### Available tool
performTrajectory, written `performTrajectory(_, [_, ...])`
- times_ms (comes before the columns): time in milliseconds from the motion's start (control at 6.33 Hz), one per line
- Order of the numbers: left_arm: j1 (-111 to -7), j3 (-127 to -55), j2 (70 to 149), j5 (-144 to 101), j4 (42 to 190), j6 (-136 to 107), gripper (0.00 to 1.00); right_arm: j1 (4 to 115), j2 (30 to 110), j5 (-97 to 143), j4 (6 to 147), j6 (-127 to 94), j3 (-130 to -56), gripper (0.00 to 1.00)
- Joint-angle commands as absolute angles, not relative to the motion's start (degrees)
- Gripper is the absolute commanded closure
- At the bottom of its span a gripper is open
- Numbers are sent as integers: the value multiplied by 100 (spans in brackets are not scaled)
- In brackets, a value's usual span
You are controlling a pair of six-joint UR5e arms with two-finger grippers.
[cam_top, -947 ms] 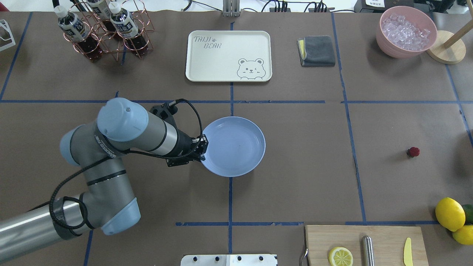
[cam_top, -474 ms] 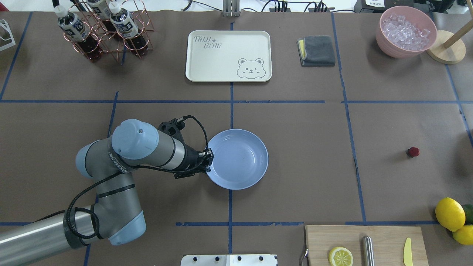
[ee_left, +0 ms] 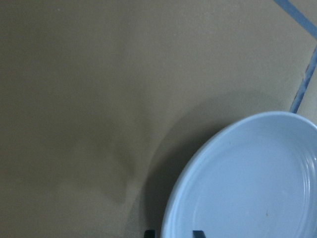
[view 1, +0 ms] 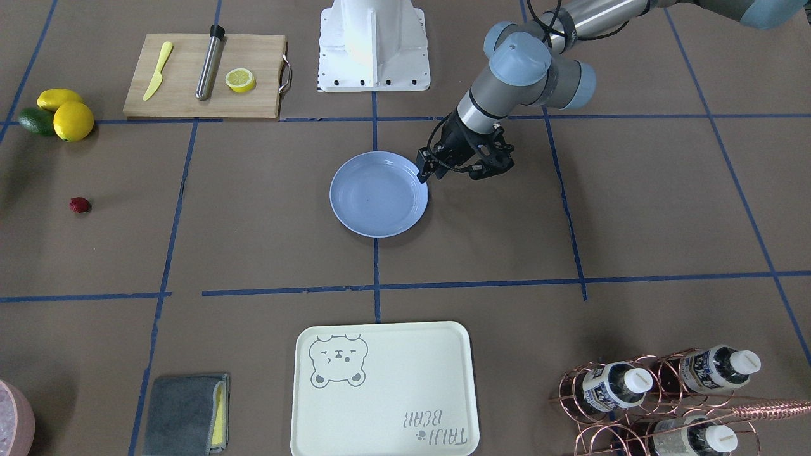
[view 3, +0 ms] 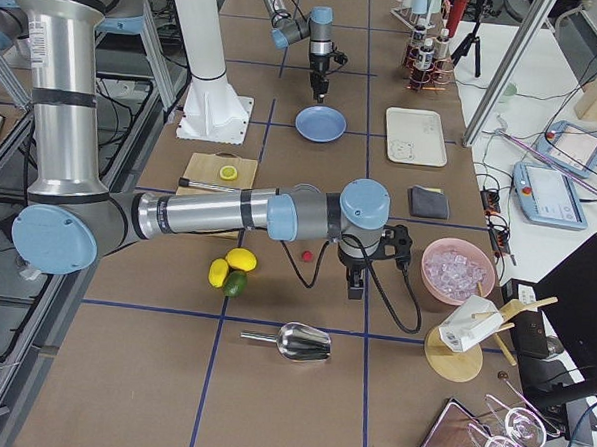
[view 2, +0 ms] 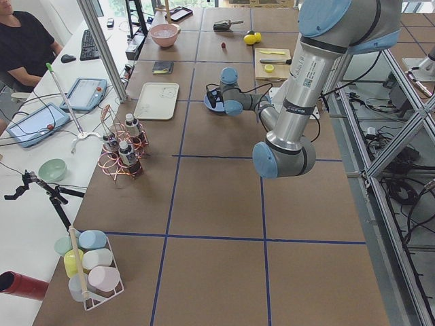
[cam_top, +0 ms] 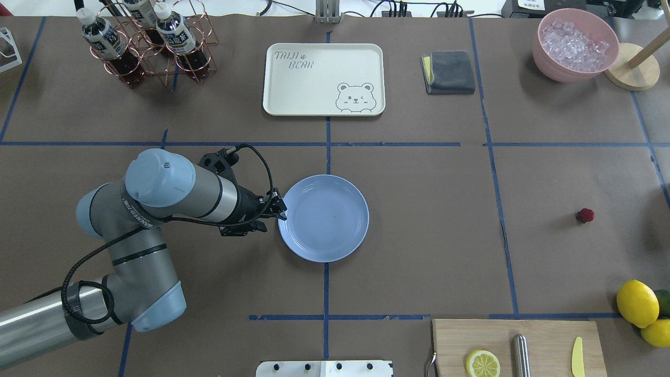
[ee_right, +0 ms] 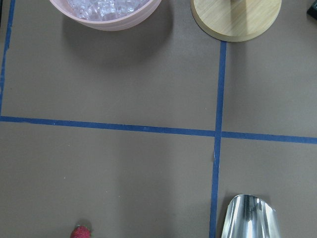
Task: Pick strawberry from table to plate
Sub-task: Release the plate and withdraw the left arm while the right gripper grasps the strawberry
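The strawberry [cam_top: 585,215] is a tiny dark-red berry lying alone on the brown table [cam_top: 429,251] at the far right, well away from the plate. It also shows in the front view as the strawberry [view 1: 80,204] and at the bottom edge of the right wrist view as the strawberry [ee_right: 80,232]. The light-blue plate [cam_top: 335,220] sits mid-table, empty. My left gripper [cam_top: 280,209] is opening at the plate's left rim; in the left wrist view the plate [ee_left: 247,188] has its rim between the fingertips. My right gripper [view 3: 355,285] hangs a little beyond the strawberry [view 3: 305,254]; I cannot tell its state.
A cream bear tray [cam_top: 323,78], a grey cloth [cam_top: 449,71] and a pink bowl of ice [cam_top: 576,44] stand at the back. A copper bottle rack [cam_top: 146,42] is back left. Lemons [cam_top: 637,302] and a cutting board [cam_top: 450,340] are front right. A metal scoop [view 3: 292,341] lies nearby.
The left gripper carried the plate toward the robot and slightly right, then back left and a little away. The strawberry has not moved.
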State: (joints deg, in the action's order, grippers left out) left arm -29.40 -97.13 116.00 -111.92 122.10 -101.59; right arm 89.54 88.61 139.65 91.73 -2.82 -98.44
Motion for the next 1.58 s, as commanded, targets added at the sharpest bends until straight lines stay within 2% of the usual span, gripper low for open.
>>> performTrajectory(0, [-3398, -10270, 11627, -11667, 11285, -9523, 0, 8651, 8868, 13966, 9150, -673, -10044, 0])
performTrajectory(316, [-4093, -10844, 11593, -11733, 10042, -8382, 0, 7844, 9234, 13661, 7682, -2137, -10160, 0])
performTrajectory(632, [-4822, -11247, 11575, -11733, 9225, -7055, 0, 6477, 9648, 12706, 5853, -4060, -10099, 0])
performTrajectory(947, [-5481, -11513, 11314, -11733, 8588, -5771, 0, 5619, 9729, 12235, 5432, -4719, -9985, 0])
performTrajectory(1421, [-5625, -11470, 11206, -11742, 8587, -5370, 0, 5221, 9800, 12190, 5440, -4720, -9748, 0])
